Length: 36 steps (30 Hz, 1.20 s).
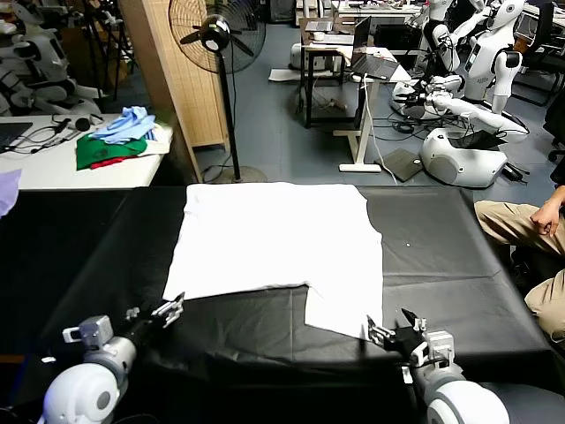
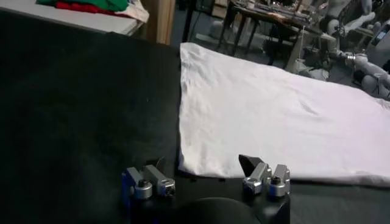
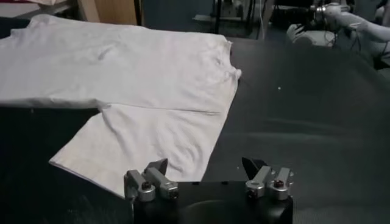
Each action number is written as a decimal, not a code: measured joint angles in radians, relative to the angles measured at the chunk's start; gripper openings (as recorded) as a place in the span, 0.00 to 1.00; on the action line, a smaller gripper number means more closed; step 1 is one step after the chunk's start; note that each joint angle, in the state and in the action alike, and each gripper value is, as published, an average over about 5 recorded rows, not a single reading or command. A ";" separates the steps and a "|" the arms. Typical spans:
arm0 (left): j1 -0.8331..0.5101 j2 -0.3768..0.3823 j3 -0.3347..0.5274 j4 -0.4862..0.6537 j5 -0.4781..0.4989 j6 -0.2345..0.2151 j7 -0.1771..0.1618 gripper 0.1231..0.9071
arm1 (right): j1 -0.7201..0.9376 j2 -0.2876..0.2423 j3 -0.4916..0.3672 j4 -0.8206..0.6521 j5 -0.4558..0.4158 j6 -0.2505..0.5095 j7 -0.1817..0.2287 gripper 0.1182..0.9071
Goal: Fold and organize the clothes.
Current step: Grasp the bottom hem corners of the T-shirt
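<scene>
white cotton t-shirt (image 1: 274, 238) flat, lightly creased, on black table cover (image 1: 441, 238); left pincer (image 1: 168, 310), right pincer (image 1: 388, 333) both released, empty.

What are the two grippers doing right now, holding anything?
Left gripper: open, empty, at the T-shirt's near left corner.
Right gripper: open, empty, by the near right flap.

Matt white cotton T-shirt (image 1: 274, 234), black tablecloth (image 1: 441, 238)
</scene>
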State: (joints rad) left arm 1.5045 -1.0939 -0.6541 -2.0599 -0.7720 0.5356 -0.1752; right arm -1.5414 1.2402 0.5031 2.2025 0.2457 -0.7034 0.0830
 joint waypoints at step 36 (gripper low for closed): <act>0.014 -0.019 0.012 0.002 0.053 -0.034 -0.009 0.00 | -0.145 0.071 0.037 0.154 -0.034 -0.033 0.059 0.01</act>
State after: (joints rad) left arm 1.5189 -1.1126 -0.6418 -2.0577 -0.7194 0.5019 -0.1840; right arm -1.6867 1.3112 0.5399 2.3566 0.2115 -0.7367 0.1425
